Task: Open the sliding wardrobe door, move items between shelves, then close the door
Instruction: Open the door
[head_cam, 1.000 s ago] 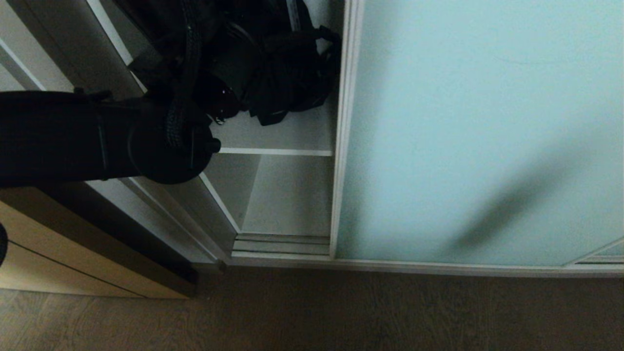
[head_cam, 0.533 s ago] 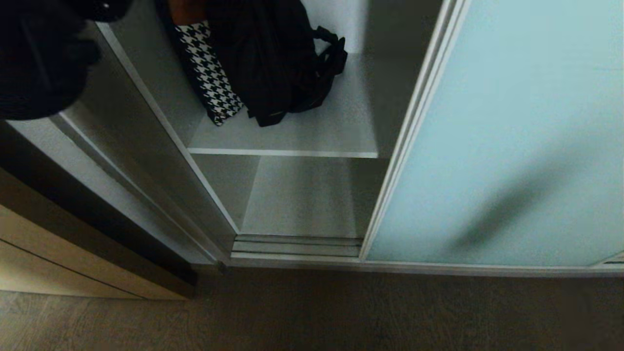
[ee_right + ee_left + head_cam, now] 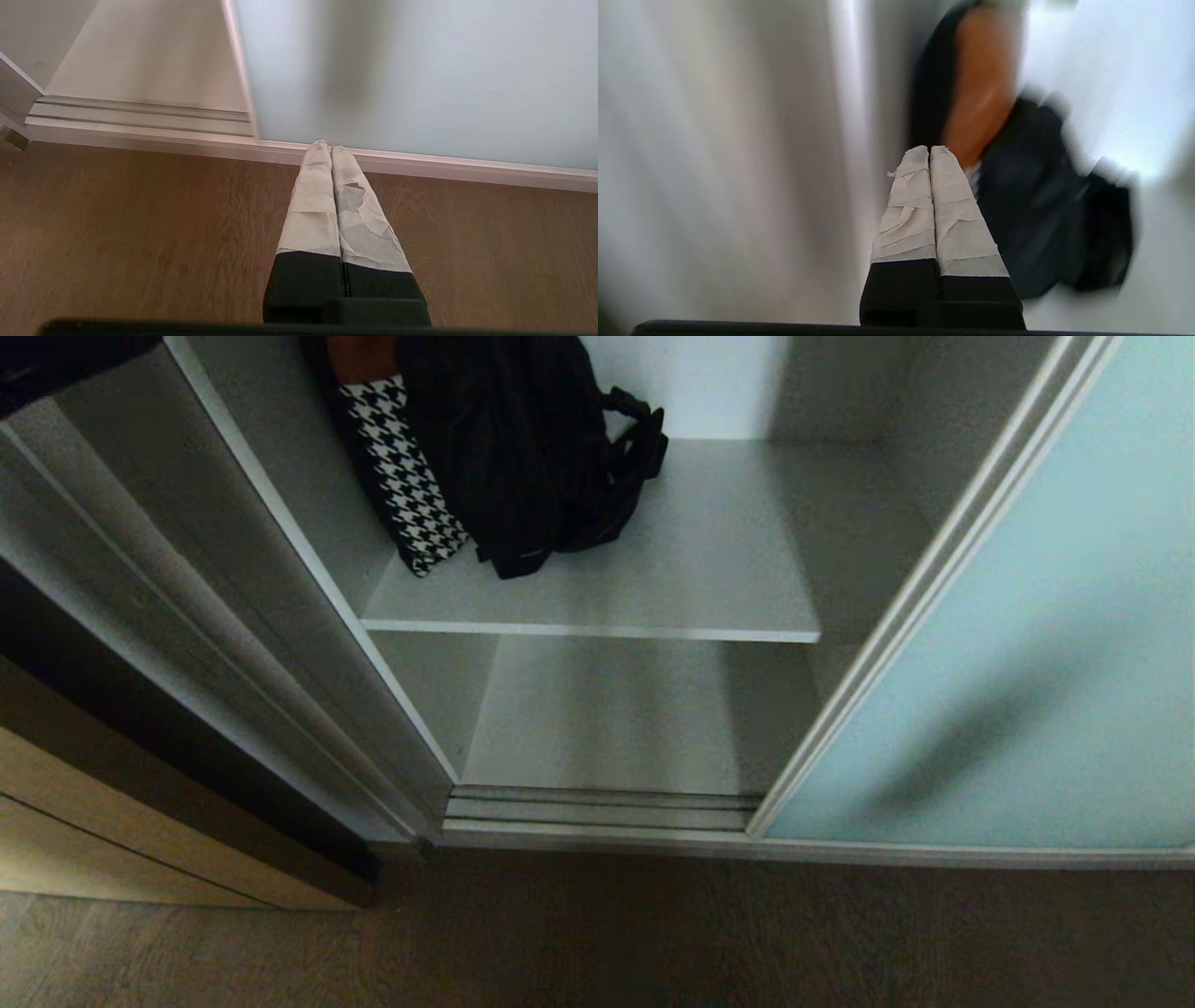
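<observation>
The sliding wardrobe door (image 3: 1046, 663) stood pushed to the right, its frosted aqua glass clear of the opening. On the upper shelf (image 3: 672, 597), against the left wall, a houndstooth piece (image 3: 406, 485) lay beside a black strappy bundle (image 3: 541, 457) — the lower shelf (image 3: 607, 719) sat beneath. The left pincer (image 3: 930, 150) was clenched on nothing, near the bundle. The right pincer (image 3: 326, 143) — also clenched, empty — hung over the wooden floor (image 3: 140, 224).
</observation>
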{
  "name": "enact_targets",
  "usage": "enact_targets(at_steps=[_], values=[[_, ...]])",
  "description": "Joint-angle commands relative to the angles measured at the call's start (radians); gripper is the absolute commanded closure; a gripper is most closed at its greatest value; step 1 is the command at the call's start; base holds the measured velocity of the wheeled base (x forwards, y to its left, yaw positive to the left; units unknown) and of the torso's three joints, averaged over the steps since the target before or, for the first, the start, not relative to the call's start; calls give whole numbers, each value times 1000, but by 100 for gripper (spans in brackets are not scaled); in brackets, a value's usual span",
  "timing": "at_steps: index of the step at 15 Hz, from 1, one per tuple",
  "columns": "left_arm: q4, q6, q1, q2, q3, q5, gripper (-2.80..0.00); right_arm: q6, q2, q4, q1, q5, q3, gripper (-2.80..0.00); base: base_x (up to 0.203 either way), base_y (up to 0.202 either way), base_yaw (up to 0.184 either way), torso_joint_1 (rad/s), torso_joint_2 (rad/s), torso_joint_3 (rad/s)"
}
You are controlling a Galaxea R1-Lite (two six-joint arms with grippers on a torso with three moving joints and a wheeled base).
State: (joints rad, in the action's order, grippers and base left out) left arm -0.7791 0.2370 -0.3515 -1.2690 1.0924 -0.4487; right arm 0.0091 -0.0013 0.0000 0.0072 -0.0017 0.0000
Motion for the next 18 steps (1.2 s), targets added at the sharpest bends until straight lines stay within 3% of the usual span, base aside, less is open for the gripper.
enact_targets(at_steps=[1, 7, 10, 12, 14, 16, 18], values=[[-7, -2, 78, 287, -264, 12, 0, 0, -2, 0, 0, 0, 0, 0, 0, 0, 0, 0, 0, 0], [30, -24, 189, 795, -774, 40, 0, 0, -2, 0, 0, 0, 0, 0, 0, 0, 0, 0, 0, 0], [169, -70, 247, 979, -893, 36, 0, 0, -2, 0, 0, 0, 0, 0, 0, 0, 0, 0, 0, 0], [179, -129, 266, 989, -978, 19, 0, 0, -2, 0, 0, -1, 0, 0, 0, 0, 0, 0, 0, 0], [182, -138, 302, 1004, -1052, 29, 0, 0, -1, 0, 0, 0, 0, 0, 0, 0, 0, 0, 0, 0], [243, -114, 331, 1096, -1085, 103, 0, 0, -2, 0, 0, 0, 0, 0, 0, 0, 0, 0, 0, 0], [415, -106, 343, 1235, -1090, 158, 0, 0, -2, 0, 0, -1, 0, 0, 0, 0, 0, 0, 0, 0]])
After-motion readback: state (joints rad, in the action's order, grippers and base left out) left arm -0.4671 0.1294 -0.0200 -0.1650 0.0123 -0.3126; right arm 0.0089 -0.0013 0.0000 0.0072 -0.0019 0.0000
